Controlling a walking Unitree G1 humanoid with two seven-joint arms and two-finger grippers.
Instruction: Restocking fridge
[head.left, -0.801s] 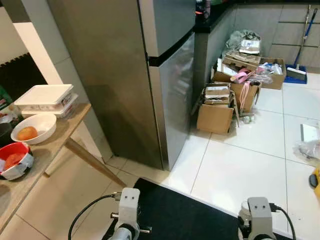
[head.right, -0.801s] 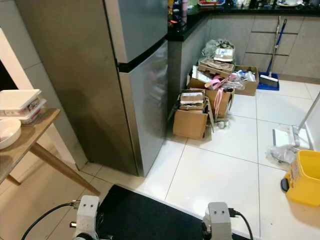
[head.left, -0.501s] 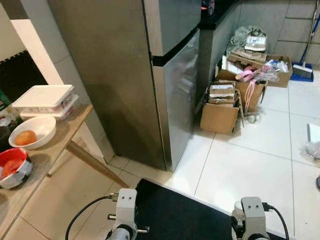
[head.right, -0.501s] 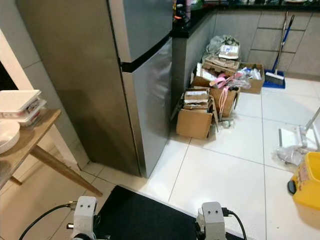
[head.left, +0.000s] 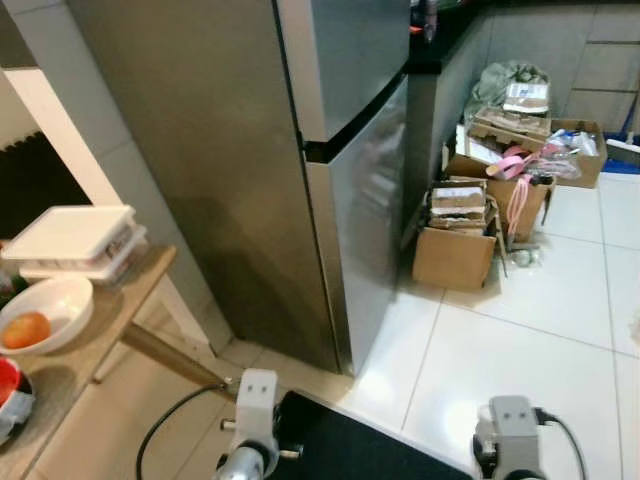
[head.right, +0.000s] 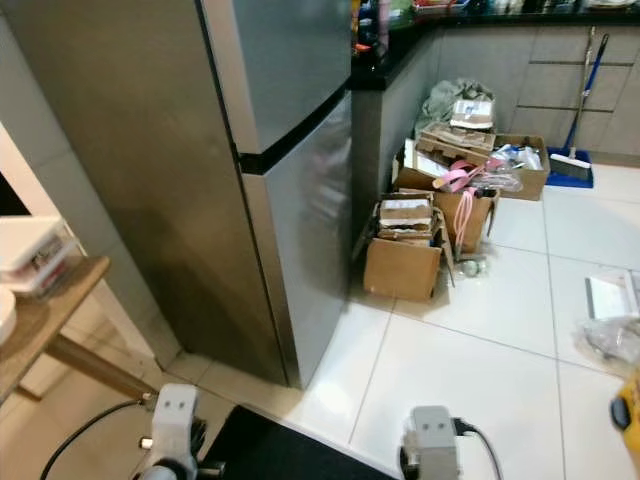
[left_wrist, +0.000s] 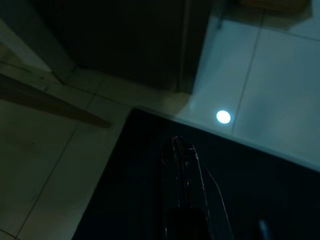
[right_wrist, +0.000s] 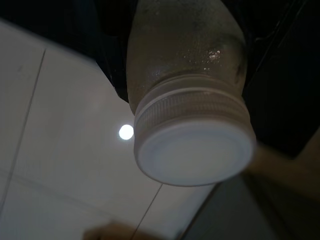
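From the left eye view, the steel fridge (head.left: 300, 170) stands shut straight ahead, its two doors split by a dark seam; a wooden table (head.left: 110, 320) juts in at the robot's left, carrying a stack of white lidded containers (head.left: 75, 240), a white bowl (head.left: 50, 310) with an orange fruit (head.left: 27, 328) in it, and the edge of a red bowl (head.left: 8, 385); open cardboard boxes (head.left: 460, 235) full of clutter sit on the white tiles beside the dark counter (head.left: 445, 40); both silver wrists hang low over a black mat (head.left: 350, 450).

The right eye view gives the same room from a little further over; a broom (head.right: 578, 110) leans against the grey cabinets at the back.

The left wrist view is very dark; the left gripper (left_wrist: 184, 165) points down at the mat, its two fingers pressed together with nothing between them; a bright spot of light reflects off the tile beyond.

In the right wrist view, a frosted bottle (right_wrist: 187, 55) with a white screw cap (right_wrist: 192, 150) sits close before the lens, cap end towards the floor tiles; the right gripper (right_wrist: 190, 85) carries it, clenched on its body, though its fingers are mostly lost in the dark behind.
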